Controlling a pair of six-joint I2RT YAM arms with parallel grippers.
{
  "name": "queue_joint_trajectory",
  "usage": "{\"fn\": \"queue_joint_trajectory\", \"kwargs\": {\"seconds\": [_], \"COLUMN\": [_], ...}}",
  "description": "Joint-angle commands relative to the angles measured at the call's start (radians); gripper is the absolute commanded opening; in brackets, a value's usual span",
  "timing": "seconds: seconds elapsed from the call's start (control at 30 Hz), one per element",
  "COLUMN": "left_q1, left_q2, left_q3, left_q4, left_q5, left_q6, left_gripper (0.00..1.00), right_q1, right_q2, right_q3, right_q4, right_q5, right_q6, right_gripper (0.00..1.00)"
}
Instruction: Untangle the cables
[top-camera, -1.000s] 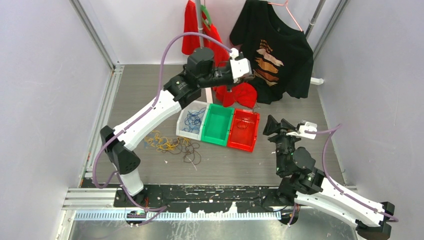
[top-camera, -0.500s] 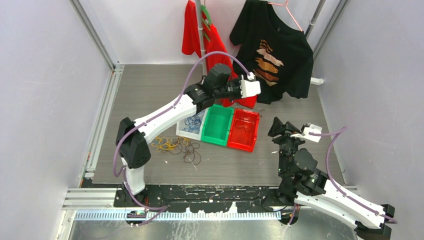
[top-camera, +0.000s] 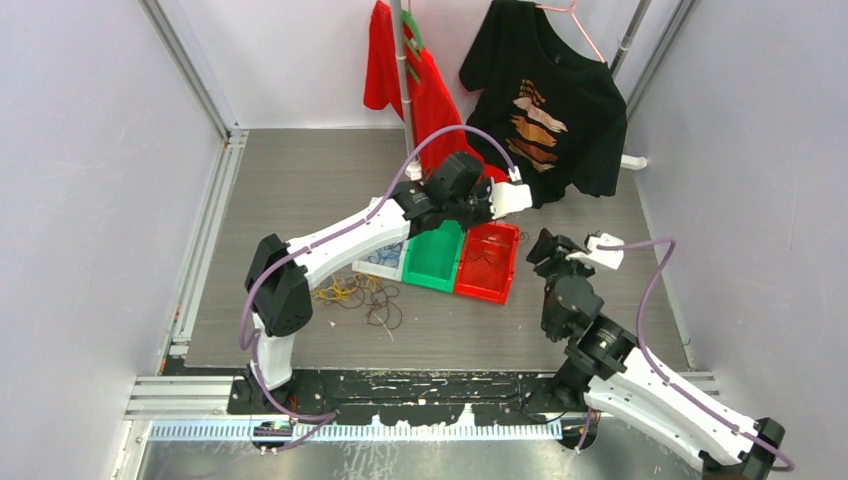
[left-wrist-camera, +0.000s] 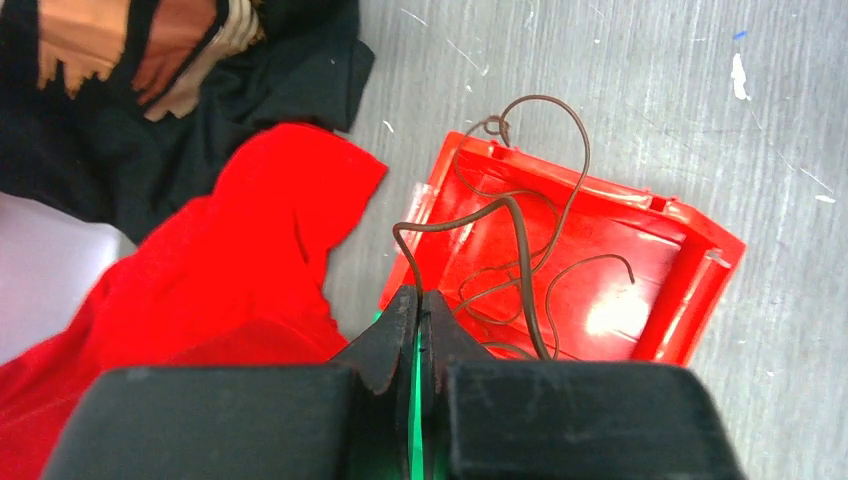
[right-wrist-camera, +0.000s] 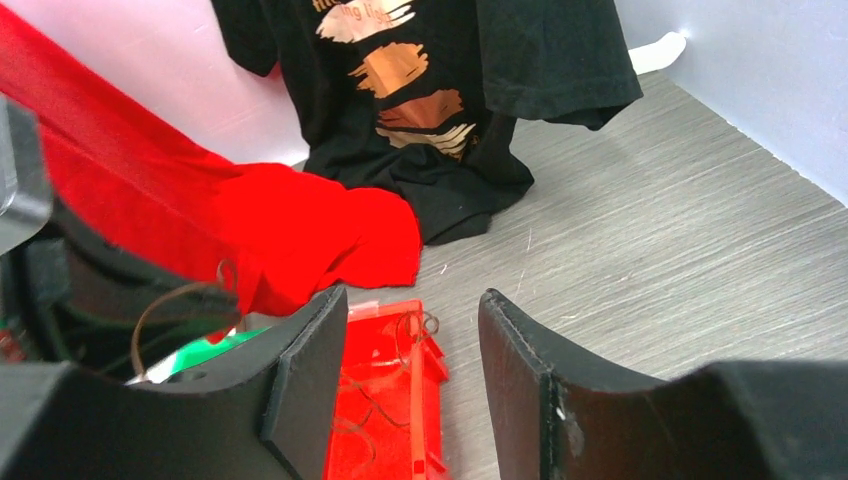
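Cables (top-camera: 348, 290) lie in three places on the table (top-camera: 300, 180): a loose heap of yellow and dark strands near the left arm's base, blue ones in the white bin (top-camera: 368, 272), and dark brown ones in the red bin (top-camera: 485, 290). A black shirt (top-camera: 555, 100) and a red shirt (top-camera: 425, 95) hang at the far side, and the red hem lies just beside the red bin. The green bin (top-camera: 437, 262) between the other two appears to hold nothing. The left gripper (left-wrist-camera: 418, 300) hangs above the red bin's far corner. Its jaws are pressed together on one brown strand (left-wrist-camera: 523, 250), which arches up from the tips and drops out of sight behind the fingers. The right gripper (right-wrist-camera: 412, 300) stands near the bin's right side, jaws roughly half parted and holding nothing. Judged step: dropping this strand into the red bin with its like. Done well, the gripper would first shift toward the bin's middle and lower, so that the springy wire cannot arch over the rim; one curl already shows at the far edge. The jaws should then part fully and the arm rise straight, with a check that the wire has not clung to a pad. The red hem should be kept clear. The heap by the left arm suggests the sorting is far from finished.
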Motion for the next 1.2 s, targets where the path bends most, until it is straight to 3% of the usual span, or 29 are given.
{"fn": "queue_joint_trajectory", "kwargs": {"seconds": [0.0,0.23,0.33,0.67,0.97,1.1,1.17], "left_q1": [-0.008,-0.013,-0.013,-0.013,-0.012,-0.012,-0.011], "left_q2": [-0.037,-0.007,-0.038,-0.034,0.057,0.098,0.116], "left_q3": [0.025,0.041,-0.007,0.015,0.184,0.236,0.243], "left_q4": [-0.054,-0.128,-0.105,-0.163,-0.209,-0.196,-0.192], "left_q5": [-0.038,-0.167,-0.189,-0.188,-0.119,-0.093,-0.074], "left_q6": [-0.135,-0.193,-0.195,-0.279,-0.359,-0.386,-0.396], "left_gripper": [0.0,0.0,0.0,0.0,0.0,0.0,0.0], "right_q1": [-0.173,-0.474,-0.536,-0.545,-0.544,-0.544,-0.545], "right_q2": [0.101,0.357,0.459,0.652,0.783,0.735,0.683], "right_q3": [0.032,0.029,0.037,0.061,0.083,0.113,0.111], "right_q4": [0.023,0.165,0.206,0.298,0.34,0.249,0.203], "right_q5": [-0.233,-0.648,-0.761,-0.989,-1.063,-1.113,-1.108], "right_q6": [0.206,0.463,0.52,0.548,0.549,0.513,0.514], "right_gripper": [0.55,0.49,0.44,0.31,0.25,0.25,0.34]}}
